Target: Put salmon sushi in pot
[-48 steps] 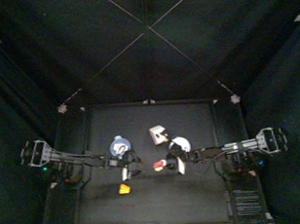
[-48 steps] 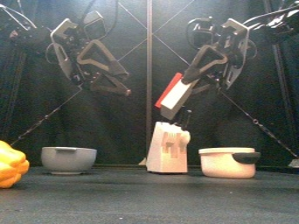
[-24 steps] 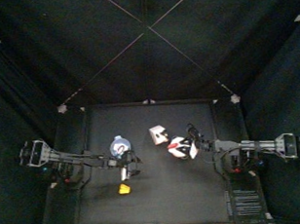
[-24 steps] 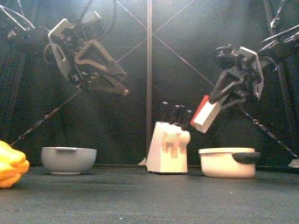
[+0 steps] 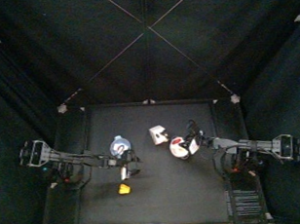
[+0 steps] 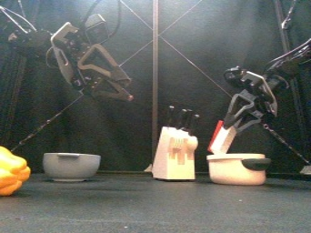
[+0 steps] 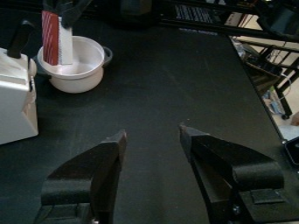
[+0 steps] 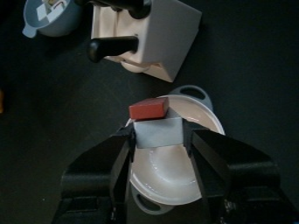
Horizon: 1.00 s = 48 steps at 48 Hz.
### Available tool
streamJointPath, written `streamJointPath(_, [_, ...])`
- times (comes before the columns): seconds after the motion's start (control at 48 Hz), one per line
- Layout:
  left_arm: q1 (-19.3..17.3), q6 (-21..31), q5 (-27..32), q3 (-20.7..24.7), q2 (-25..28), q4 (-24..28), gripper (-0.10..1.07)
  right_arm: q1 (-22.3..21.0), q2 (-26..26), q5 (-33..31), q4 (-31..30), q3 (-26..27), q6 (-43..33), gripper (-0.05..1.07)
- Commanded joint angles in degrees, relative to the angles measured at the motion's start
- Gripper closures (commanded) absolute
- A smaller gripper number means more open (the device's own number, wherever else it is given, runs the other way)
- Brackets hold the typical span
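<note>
We are seeing the right gripper point(image 8: 160, 144) clamping the salmon sushi point(image 8: 156, 122) directly above the pot point(image 8: 176, 179); the left gripper point(image 7: 149, 149) is hanging with jaws parted, holding nothing.

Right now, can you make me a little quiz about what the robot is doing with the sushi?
1. True or false: the salmon sushi already lies in the pot.
2. Which gripper holds the sushi: left or right?
3. What stands between the grey bowl and the pot in the front view?

Key: 1. False, it hangs just above the pot. 2. Right. 3. The knife block.
</note>
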<state>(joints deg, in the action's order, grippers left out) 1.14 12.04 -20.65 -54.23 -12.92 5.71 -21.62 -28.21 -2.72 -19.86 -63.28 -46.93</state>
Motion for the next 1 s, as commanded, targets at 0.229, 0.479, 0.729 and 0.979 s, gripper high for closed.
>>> streamJointPath(0.229, [-0.18,-0.09,-0.53,0.53,-0.26,0.0,0.11,0.18,0.26,-0.62,0.35,0.79,0.09,0.08])
streamJointPath(0.479, [-0.09,-0.09,-0.53,0.53,-0.35,0.0,0.11,0.62,0.0,-0.88,0.35,0.97,0.09,0.01])
streamJointPath(0.729, [-0.09,-0.09,-0.53,0.18,-0.53,0.0,0.11,1.67,-0.26,-0.88,0.35,1.05,0.09,0.01])
streamJointPath(0.979, [-0.18,-0.09,-0.53,0.0,-0.79,0.09,0.11,1.85,-0.62,-0.88,0.35,1.23,0.09,0.01])
